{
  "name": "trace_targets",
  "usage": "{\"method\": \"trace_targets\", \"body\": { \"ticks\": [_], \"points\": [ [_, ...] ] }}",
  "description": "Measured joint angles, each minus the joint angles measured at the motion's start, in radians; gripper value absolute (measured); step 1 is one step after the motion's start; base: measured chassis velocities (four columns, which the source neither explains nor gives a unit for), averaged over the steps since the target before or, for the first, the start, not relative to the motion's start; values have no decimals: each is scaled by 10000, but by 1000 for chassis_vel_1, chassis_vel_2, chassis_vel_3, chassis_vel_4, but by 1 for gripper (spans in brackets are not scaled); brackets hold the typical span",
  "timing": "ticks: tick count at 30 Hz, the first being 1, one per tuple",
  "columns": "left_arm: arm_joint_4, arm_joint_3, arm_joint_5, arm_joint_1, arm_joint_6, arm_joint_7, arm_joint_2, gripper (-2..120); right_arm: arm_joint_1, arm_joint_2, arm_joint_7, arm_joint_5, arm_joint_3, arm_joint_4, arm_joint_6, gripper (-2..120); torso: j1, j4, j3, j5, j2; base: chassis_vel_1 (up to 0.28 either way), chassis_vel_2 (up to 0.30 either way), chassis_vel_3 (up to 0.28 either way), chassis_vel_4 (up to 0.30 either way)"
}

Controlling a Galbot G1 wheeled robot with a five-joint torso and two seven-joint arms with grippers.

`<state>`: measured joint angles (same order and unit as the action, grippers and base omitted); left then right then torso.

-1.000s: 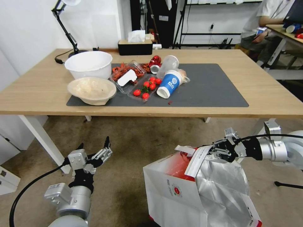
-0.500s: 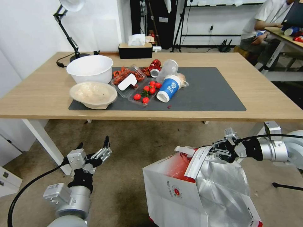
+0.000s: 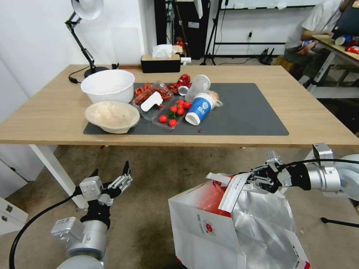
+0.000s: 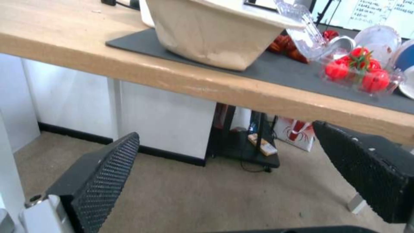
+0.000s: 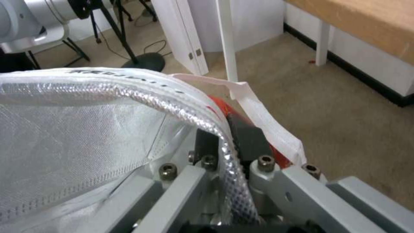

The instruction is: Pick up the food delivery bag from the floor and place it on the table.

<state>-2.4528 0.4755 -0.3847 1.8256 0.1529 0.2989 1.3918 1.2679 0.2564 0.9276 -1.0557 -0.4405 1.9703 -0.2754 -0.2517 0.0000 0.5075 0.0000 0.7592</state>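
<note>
— So, the right gripper (image 3: 258, 178) pinches the food delivery bag (image 3: 232, 228) by its foil rim, below the table (image 3: 299, 112)?
— Yes. Thin foil may tear or slip. Left gripper (image 3: 112, 179) waits spread.

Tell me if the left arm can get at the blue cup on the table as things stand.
Probably not directly. The left gripper hangs open below the table edge, and the cup lies on the mat to the right of the tomato tray. It would have to rise past the edge first.
</note>
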Motion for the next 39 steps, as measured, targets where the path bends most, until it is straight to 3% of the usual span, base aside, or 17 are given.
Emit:
{"method": "trace_targets", "body": {
  "ticks": [39],
  "points": [
    [-145,-2,-6,112,24,36,34,100,159,23,-36,-5,-112,208,-15,0,-754,0,1035,0,1786,0,0,0,0]
  ]
}}
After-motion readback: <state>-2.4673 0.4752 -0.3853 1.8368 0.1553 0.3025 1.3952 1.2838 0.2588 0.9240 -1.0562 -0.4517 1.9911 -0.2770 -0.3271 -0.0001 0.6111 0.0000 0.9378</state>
